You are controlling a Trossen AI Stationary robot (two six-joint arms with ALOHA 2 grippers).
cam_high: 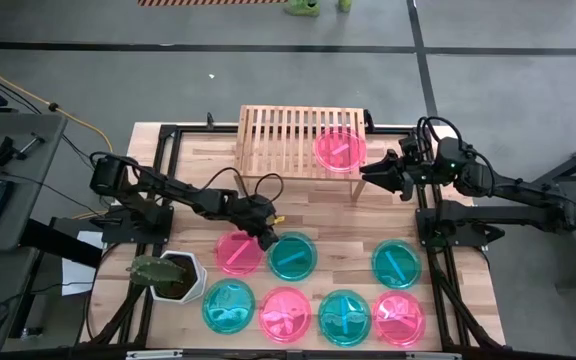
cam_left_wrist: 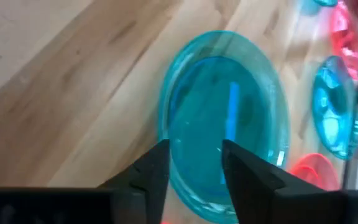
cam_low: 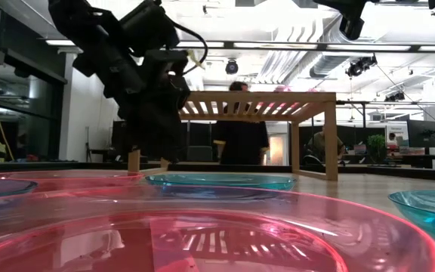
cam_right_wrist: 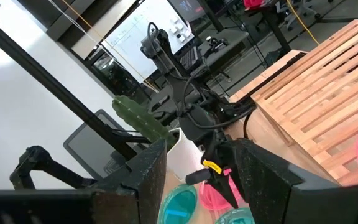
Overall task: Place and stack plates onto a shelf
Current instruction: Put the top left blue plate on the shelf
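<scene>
The near pink plate [cam_low: 202,234] lay untouched; my left gripper [cam_high: 267,238], fingers apart over the teal plate [cam_high: 293,255], risked nudging it; right gripper [cam_high: 380,177] waited open.

Four pink plates [cam_high: 340,148], four teal plates [cam_high: 293,256], one shelf [cam_high: 278,140].

My left gripper [cam_high: 268,238] covers part of a pink plate [cam_high: 238,252]; contact cannot be confirmed. In the low view, the nearest pink plate [cam_low: 202,234] is cut off, and the shelf [cam_low: 278,106] top's contents appear hidden, possibly.
</scene>
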